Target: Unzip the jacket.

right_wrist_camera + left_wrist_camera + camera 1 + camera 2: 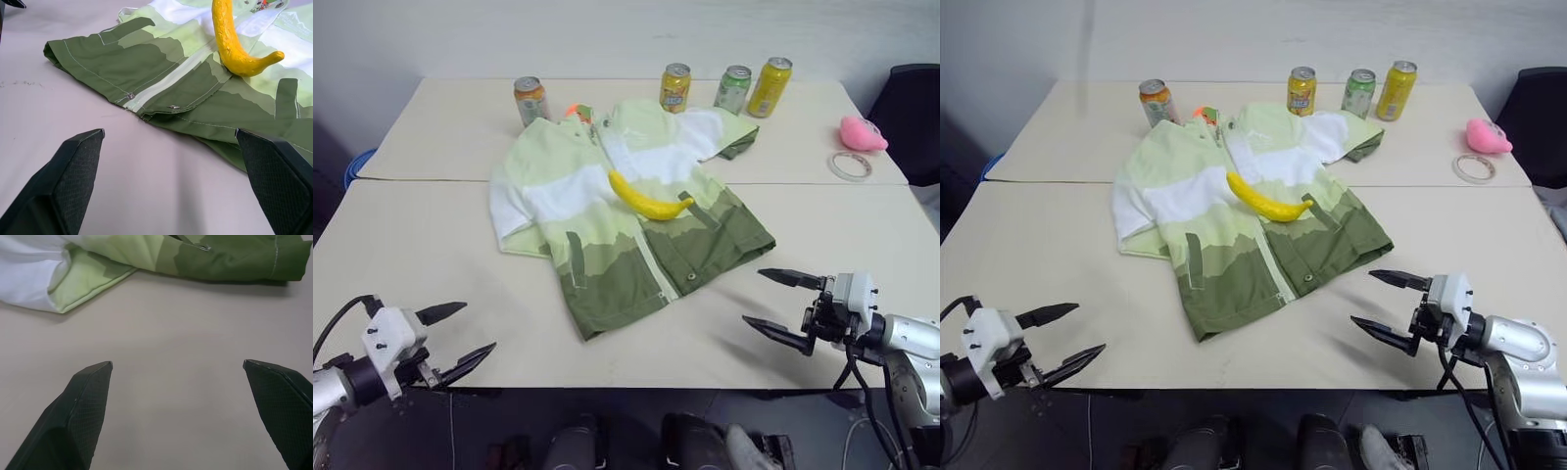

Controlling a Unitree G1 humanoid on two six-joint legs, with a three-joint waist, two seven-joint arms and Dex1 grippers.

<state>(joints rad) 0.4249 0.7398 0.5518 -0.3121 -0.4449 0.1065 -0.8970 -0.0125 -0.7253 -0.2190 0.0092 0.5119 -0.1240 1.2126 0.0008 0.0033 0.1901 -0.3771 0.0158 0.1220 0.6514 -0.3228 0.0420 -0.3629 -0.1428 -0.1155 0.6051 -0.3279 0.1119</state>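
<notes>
While both grippers wait spread wide and empty, left gripper (453,338) and right gripper (783,305), the green, white and olive fabric jacket (617,220) lies flat between and beyond them, a yellow banana (648,200) across its zipper (651,266), hem nearer the right.

banana (649,200) across jacket (607,245) zipper, bare table (421,255) at sides
</notes>
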